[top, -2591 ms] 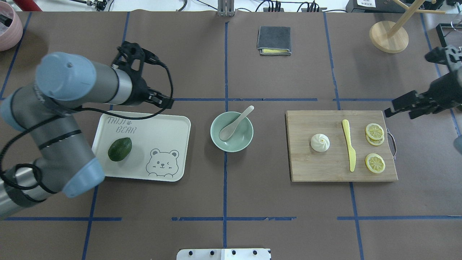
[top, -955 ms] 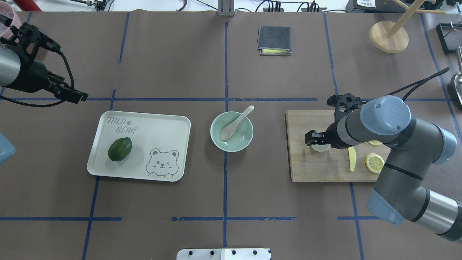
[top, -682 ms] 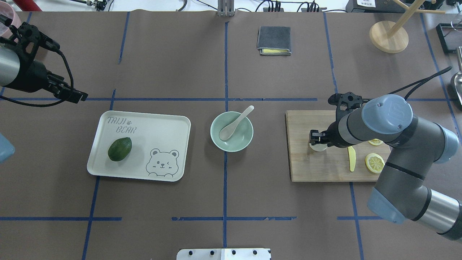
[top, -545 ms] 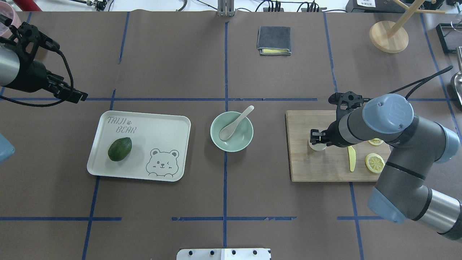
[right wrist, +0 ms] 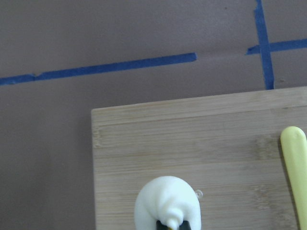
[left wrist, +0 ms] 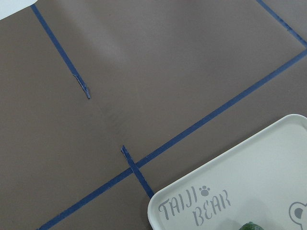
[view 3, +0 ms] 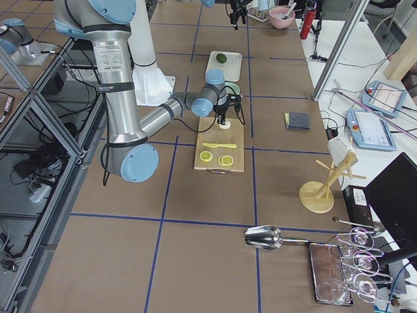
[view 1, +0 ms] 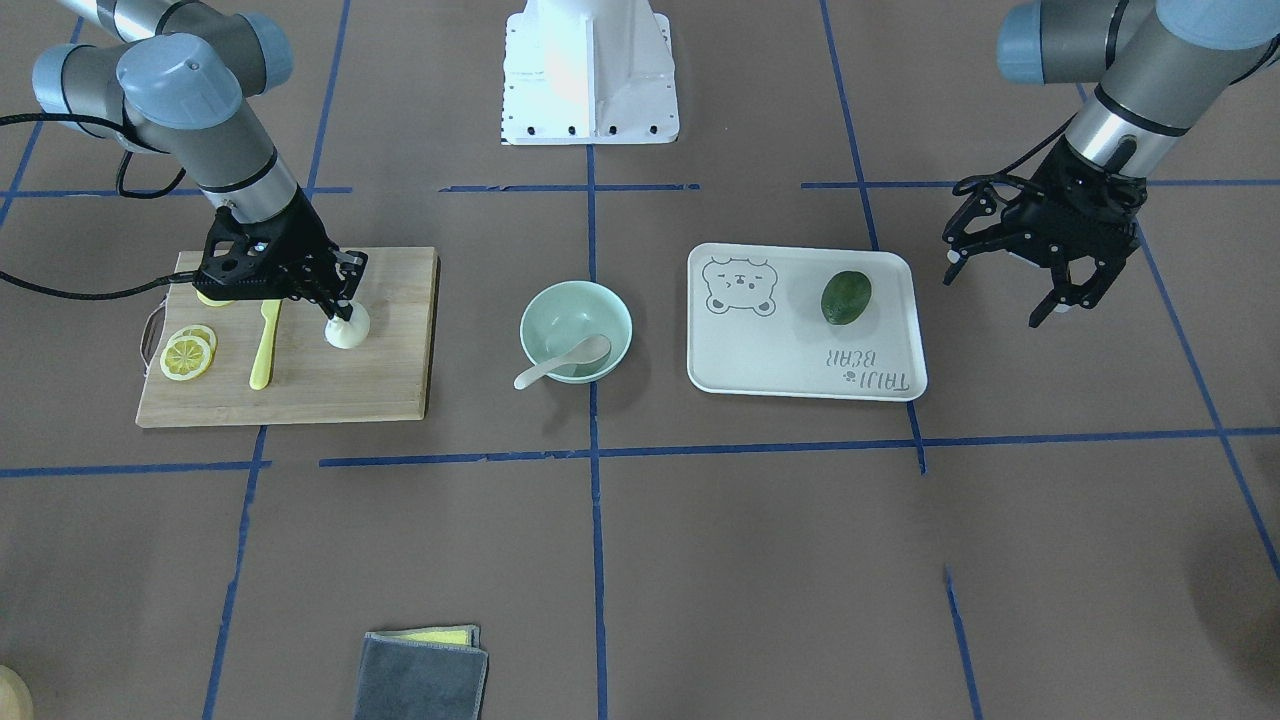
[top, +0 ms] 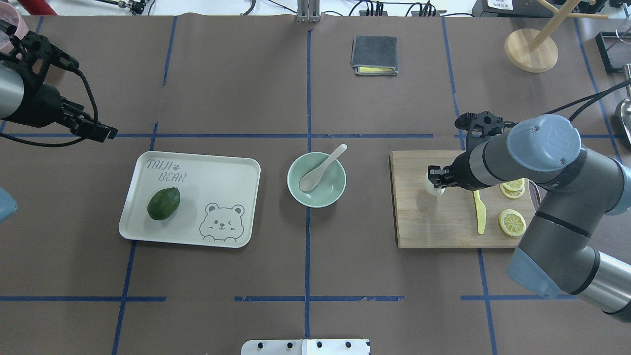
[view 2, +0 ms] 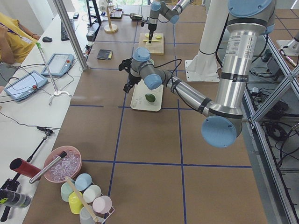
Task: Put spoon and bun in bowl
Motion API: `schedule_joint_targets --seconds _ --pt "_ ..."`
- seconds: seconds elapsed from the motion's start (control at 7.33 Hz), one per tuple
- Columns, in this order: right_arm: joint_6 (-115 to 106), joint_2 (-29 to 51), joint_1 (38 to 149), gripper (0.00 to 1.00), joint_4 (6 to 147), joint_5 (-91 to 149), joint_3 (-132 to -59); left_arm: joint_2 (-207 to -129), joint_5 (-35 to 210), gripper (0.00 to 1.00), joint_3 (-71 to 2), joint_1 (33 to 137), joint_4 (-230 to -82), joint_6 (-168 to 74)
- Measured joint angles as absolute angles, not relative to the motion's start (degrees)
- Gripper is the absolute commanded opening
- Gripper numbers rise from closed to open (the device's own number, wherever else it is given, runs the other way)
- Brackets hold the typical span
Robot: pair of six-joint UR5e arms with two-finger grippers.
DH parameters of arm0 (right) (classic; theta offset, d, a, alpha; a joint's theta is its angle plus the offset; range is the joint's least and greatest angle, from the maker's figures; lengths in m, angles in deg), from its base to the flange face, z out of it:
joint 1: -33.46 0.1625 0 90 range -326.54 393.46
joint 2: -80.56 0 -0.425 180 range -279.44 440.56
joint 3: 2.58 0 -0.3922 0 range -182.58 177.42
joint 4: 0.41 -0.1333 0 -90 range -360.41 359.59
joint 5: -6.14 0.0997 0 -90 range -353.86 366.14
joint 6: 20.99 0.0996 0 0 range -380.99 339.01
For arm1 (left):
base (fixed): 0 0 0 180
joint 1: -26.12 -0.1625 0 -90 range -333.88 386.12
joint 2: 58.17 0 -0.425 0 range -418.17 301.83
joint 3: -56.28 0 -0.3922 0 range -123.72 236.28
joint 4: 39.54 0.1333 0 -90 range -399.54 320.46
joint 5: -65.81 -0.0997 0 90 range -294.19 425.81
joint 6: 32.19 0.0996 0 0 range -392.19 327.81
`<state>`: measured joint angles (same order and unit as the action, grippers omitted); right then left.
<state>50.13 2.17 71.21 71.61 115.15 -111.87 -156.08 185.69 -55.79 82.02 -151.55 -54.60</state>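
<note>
The brown tabletop (top: 222,276), crossed by blue tape lines, fills the overhead view. The right arm (top: 542,162) enters from the lower right of that view and reaches over to the upper left part of the board (top: 434,227), which lies right of centre. The left arm (top: 15,96) sits at the far left edge, above the tray (top: 217,182). The tray is left of centre and has a bear drawing at its lower right corner.

The bowl (top: 325,192) stands at the middle of the view, between tray and board and apart from both. A folded grey cloth (top: 374,55) lies at top centre, well away from the rest. The avocado (top: 163,203) rests in the tray's lower left part.

The spoon (top: 320,170) is in the bowl, scoop down on the inside, with its handle leaning over the upper right rim. The knife (top: 478,214) lies on the board, right of the bun (top: 434,186), with lemon slices (top: 511,222) further right.

The right gripper (top: 436,183) stands over the bun, its jaws pinched onto the twisted peak. Whether the bun touches the board I cannot tell. The left gripper (view 1: 1000,295) hangs above bare tabletop with its jaws spread wide and nothing between them.
</note>
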Motion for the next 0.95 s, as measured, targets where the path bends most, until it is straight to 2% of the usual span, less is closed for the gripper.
schedule_joint_targets --seconds 0.41,0.68,0.82,0.95 --pt "52.2 18.0 71.1 0.0 87.1 114.8 -111.1 -155.2 185.7 0.98 -55.6 83.0 -151.6 -54.0" --pt "59.5 27.8 68.6 0.02 88.5 113.2 -104.3 -154.1 185.9 0.98 -55.4 84.8 -151.6 -50.4" --pt "62.7 30.3 66.7 0.32 86.6 111.0 -101.2 -153.8 186.0 0.98 -55.2 85.4 -151.6 -49.4" --pt "65.3 31.3 65.0 0.58 84.6 109.2 -99.0 -153.7 186.1 0.98 -55.0 85.7 -151.6 -48.9"
